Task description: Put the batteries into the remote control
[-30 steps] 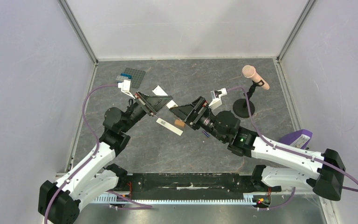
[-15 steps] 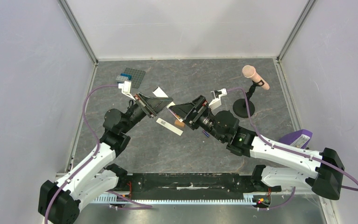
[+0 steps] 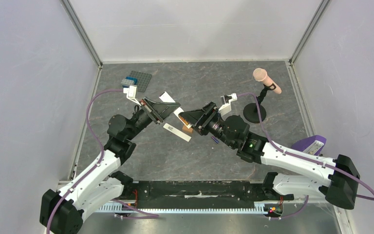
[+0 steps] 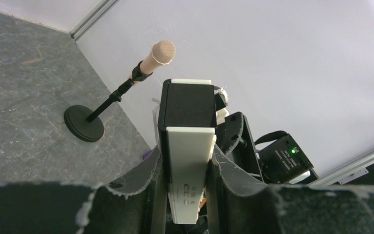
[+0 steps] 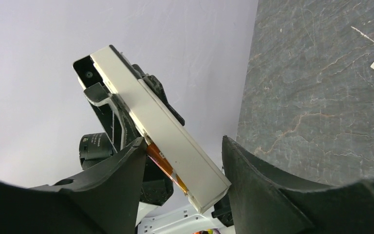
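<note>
The left gripper is pinching the remote control, with the right gripper straddling it.
The right wrist view is showing an orange strip beneath; whether the right jaws are clamping is unclear.

Grey table bears a studded plate, microphone stand, white card and dark blue battery

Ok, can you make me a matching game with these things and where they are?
Things:
1. microphone
2. remote control
3. studded plate

Places:
A. far left corner of the table
B. between the fingers of the left gripper
C. on a black stand

Pairs: 1-C, 2-B, 3-A
</note>
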### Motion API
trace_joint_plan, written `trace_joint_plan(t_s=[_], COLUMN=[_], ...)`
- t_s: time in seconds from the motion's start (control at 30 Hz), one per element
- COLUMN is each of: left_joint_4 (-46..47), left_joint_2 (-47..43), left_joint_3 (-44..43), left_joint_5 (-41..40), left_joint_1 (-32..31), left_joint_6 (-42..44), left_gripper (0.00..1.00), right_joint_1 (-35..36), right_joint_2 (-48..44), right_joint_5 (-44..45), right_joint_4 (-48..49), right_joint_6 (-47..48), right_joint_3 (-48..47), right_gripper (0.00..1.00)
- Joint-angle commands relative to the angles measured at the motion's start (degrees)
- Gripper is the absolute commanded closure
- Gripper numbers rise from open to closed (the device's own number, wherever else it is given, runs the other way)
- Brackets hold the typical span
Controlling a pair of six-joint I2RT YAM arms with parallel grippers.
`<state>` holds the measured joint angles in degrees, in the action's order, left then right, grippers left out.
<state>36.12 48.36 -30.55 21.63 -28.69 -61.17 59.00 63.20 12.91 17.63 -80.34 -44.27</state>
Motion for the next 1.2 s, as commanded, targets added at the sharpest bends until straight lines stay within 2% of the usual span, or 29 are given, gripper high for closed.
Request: trace_joint_plan(t_s=[0.0,0.13,0.37,0.43,0.57,0.67,0.83,0.97,1.07,1.17], left_joint_4=[4.1,3.8,-0.9,-2.0,-4.2,-6.5,-7.2,-9.7,-15.8,-22.4], left_joint_2=[-1.2,-1.3,-1.9,-2.0,-2.2,-2.7,-3.0,-3.3,-4.4,-6.1], left_joint_3=[-0.4,-0.9,-3.3,-4.1,-5.1,-4.9,-3.3,-3.3,-3.7,-3.2], left_joint_5=[0.7,0.0,-1.8,-2.2,-2.1,-2.7,-3.7,-4.2,-5.7,-7.2], left_joint_1=[-0.1,-0.2,-0.2,-0.2,-0.2,-0.2,-0.1,-0.1,-0.1,-0.1], left_joint_6=[0.9,-0.9,-6.7,-8.9,-8.8,-7.1,-6.4,-4.7,-0.5,4.5], left_gripper=[0.98,0.98,0.98,0.98,0.98,0.98,0.98,0.98,0.98,0.98], right_joint_1=[-0.4,-0.4,-0.5,-0.5,-0.5,-0.6,-1.4,-2.6,-3.9,-5.1], right_joint_2=[0.4,0.3,0.1,0.1,-0.7,-2.3,-5.8,-10.0,-14.1,-15.8], right_joint_5=[-0.6,-0.6,-0.3,-0.3,-0.2,0.3,-0.3,-0.4,2.0,8.2], right_joint_4=[0.6,0.0,-0.1,-0.1,1.1,1.8,1.9,-1.6,-8.1,-21.0], right_joint_6=[-0.3,0.2,2.1,3.4,4.8,6.0,7.5,9.5,14.8,25.3], right_joint_3=[0.0,0.3,0.9,0.9,0.8,0.7,1.7,3.7,5.5,4.5], right_gripper=[0.44,0.51,0.55,0.49,0.21,0.11,0.05,0.04,0.06,0.10])
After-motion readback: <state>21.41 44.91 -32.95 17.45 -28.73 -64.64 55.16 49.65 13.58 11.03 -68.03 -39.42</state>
